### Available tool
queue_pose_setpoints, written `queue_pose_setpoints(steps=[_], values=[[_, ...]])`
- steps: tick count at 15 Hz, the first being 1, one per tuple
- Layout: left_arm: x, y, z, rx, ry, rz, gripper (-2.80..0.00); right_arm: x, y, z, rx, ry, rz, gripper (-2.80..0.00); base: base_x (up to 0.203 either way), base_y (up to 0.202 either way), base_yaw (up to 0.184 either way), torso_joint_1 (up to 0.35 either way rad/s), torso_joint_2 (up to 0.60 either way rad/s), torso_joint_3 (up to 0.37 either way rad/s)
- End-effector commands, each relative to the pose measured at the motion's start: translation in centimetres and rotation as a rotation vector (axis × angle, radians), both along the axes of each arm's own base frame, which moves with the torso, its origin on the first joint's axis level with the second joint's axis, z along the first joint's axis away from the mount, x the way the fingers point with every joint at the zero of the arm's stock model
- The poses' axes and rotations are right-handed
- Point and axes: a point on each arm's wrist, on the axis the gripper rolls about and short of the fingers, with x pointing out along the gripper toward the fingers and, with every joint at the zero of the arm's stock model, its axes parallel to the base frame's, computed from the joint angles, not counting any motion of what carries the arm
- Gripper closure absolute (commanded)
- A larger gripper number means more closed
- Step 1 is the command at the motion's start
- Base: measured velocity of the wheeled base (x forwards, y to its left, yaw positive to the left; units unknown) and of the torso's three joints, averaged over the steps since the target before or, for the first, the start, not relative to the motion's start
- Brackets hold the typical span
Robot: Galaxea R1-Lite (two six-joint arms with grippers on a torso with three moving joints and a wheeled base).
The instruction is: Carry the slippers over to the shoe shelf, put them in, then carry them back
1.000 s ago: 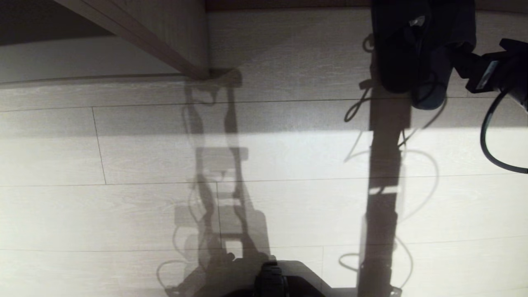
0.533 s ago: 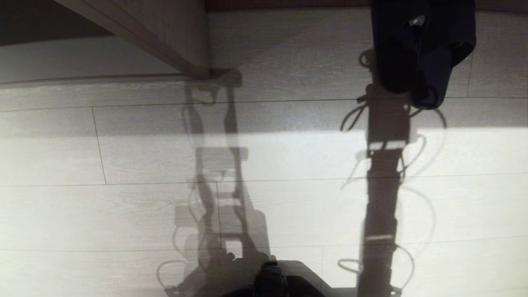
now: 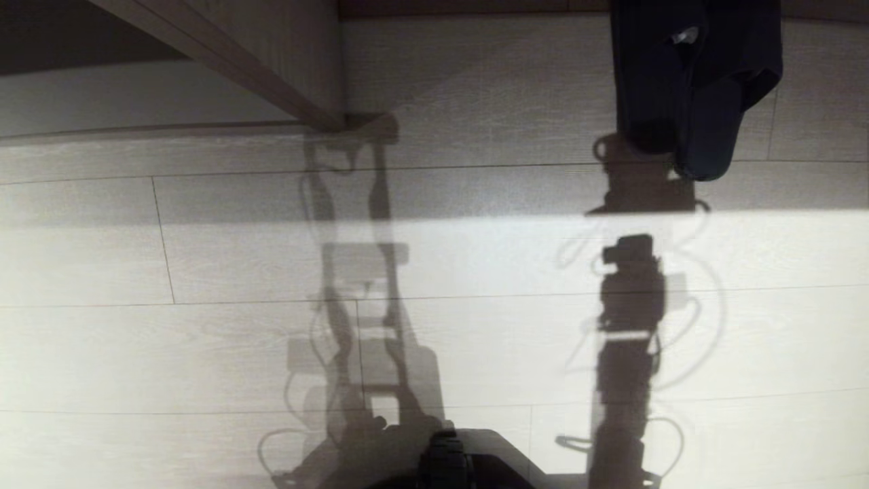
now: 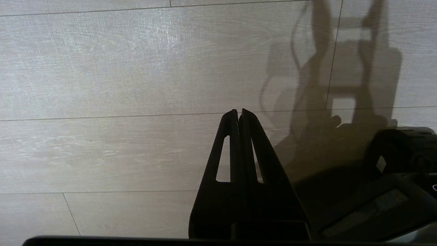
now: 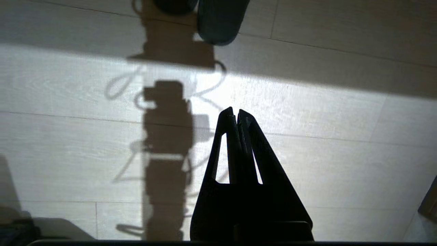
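The slippers (image 3: pixel 692 81), two dark fabric ones lying side by side and overlapping, rest on the pale plank floor at the far right of the head view. Their near ends (image 5: pixel 218 20) also show in the right wrist view. My right gripper (image 5: pixel 238 112) hangs over the sunlit floor well short of them, shut and empty, and is outside the head view. What looks like the shoe shelf shows at the far left as a taupe wood-grain upright panel (image 3: pixel 292 54) beside a pale base board (image 3: pixel 136 95). My left gripper (image 4: pixel 238 112) is shut and empty over bare floor.
The floor (image 3: pixel 204 272) is pale planks with a bright sun band and the robot's own shadow (image 3: pixel 366 305) across it. My dark base (image 3: pixel 448 462) shows at the near edge. A dark strip (image 3: pixel 475 7) runs along the far edge behind the slippers.
The right arm, which reached to the slippers from the right a second ago, has drawn back out of the head view. Its shadow has slid toward me. The slippers stay on the floor.
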Motion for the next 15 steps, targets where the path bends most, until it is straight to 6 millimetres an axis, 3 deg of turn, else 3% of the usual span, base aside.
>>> queue_pose_setpoints(steps=[1,4,6,11,13,15], values=[[0.0,0.0,0.0,0.0,-0.001,0.001,0.0,-3.2,-0.2,-1.7,0.01,-0.07,-0.017,0.0,0.0,0.0,0.0,0.0,0.0,0.0],[0.0,0.0,0.0,0.0,-0.001,0.001,0.0,-5.0,-0.1,-6.5,0.039,-0.057,-0.078,0.0,0.0,0.0,0.0,0.0,0.0,0.0],[0.0,0.0,0.0,0.0,-0.001,0.001,0.0,-5.1,0.0,-8.1,0.052,-0.059,-0.087,0.0,0.0,0.0,0.0,0.0,0.0,0.0],[0.0,0.0,0.0,0.0,-0.001,0.001,0.0,-3.5,0.2,-15.7,0.015,-0.053,0.053,0.0,0.0,0.0,0.0,0.0,0.0,0.0],[0.0,0.0,0.0,0.0,-0.001,0.001,0.0,-3.7,0.4,-16.9,-0.005,-0.121,0.147,0.0,0.0,0.0,0.0,0.0,0.0,0.0],[0.0,0.0,0.0,0.0,-0.002,0.001,0.0,-3.7,0.5,-18.1,0.002,-0.02,0.17,0.0,0.0,0.0,0.0,0.0,0.0,0.0]])
